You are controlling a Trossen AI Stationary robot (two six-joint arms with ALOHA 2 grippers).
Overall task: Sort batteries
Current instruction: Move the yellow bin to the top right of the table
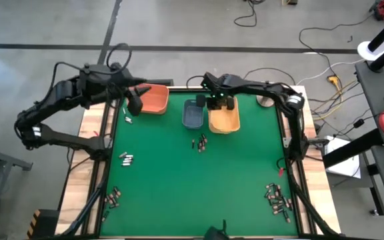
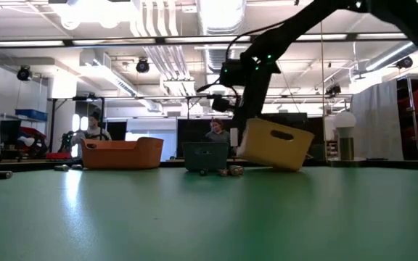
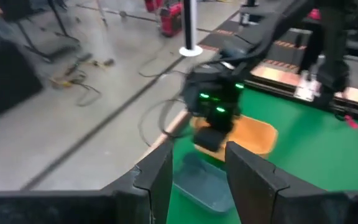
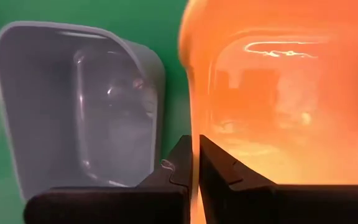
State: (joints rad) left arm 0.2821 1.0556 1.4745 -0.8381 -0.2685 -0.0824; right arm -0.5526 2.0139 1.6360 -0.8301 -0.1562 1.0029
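A yellow-orange bin [image 1: 224, 120] sits tilted at the table's far middle, and my right gripper [image 1: 221, 102] is shut on its rim. A blue-grey bin [image 1: 193, 114] rests flat on the mat just to its left, and an orange bin [image 1: 155, 99] farther left. Batteries lie flat in small groups: in front of the bins [image 1: 201, 142], at the left [image 1: 127, 158], near left [image 1: 114, 195] and near right [image 1: 279, 200]. My left gripper [image 3: 197, 180] is open and holds nothing; it hovers at the orange bin's left end [image 1: 134, 103]. My right gripper pinches the yellow-orange bin's wall [image 4: 194, 140] on the side toward the blue-grey bin, one finger inside the bin and one outside. The fingers come from above, pointing down. The bin is tilted [image 2: 274, 143], its held side raised and its opposite lower edge [image 2: 290, 168] on the mat.
The green mat [image 1: 199, 193] has open room in its middle and near half. A round grey object [image 1: 266, 101] lies at the far right corner. Metal frame rails [image 1: 105, 167] run along the table's sides. People sit in the room beyond the far edge [image 2: 216, 132].
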